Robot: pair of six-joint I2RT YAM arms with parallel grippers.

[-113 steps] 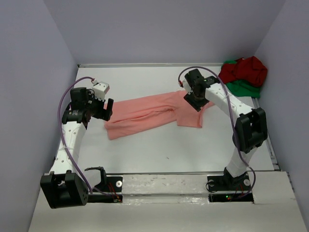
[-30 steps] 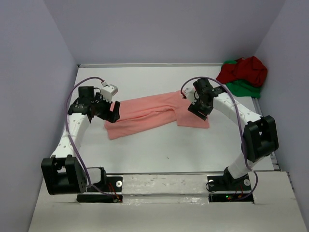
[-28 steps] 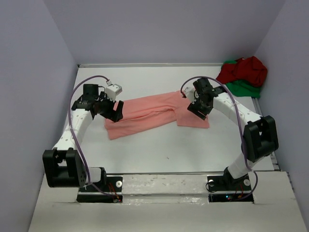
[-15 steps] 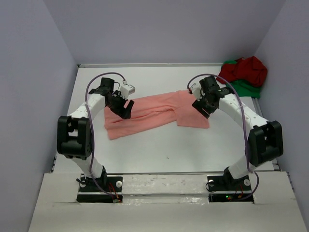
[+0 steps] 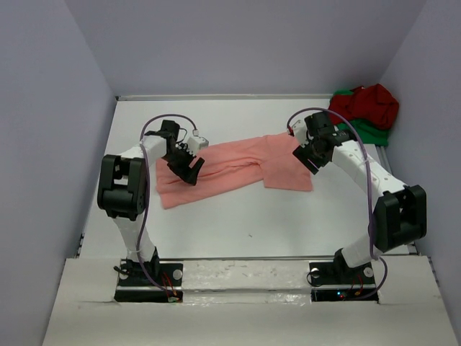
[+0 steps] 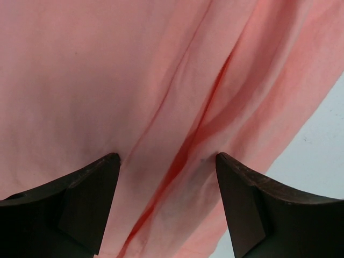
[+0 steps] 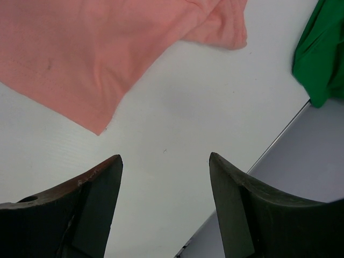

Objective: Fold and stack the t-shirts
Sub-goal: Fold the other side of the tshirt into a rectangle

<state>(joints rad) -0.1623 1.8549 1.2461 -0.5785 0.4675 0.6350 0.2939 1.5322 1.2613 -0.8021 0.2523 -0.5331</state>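
The salmon-pink t-shirt (image 5: 230,167) lies bunched lengthwise across the middle of the table, with a long fold crease (image 6: 188,140) showing in the left wrist view. My left gripper (image 5: 189,171) hovers open close over its left part, jaws astride the crease (image 6: 166,158) with no cloth pinched. My right gripper (image 5: 314,158) stands open just past the shirt's right edge. In the right wrist view it (image 7: 164,157) is over bare table, with a corner of the pink shirt (image 7: 91,48) up left. The dark red t-shirt (image 5: 367,103) lies crumpled on the bright green one (image 5: 369,132) in the back right corner.
The table's right edge with its raised rim (image 5: 395,189) runs close to the right arm. Grey walls enclose the table on the left, back and right. A bit of the green shirt (image 7: 321,54) shows near that edge (image 7: 279,141) in the right wrist view.
My left arm came down low over the pink shirt's left part. My right gripper slid right and slightly to the front, off the shirt to its edge. The shirt's right end has been spread out flatter.
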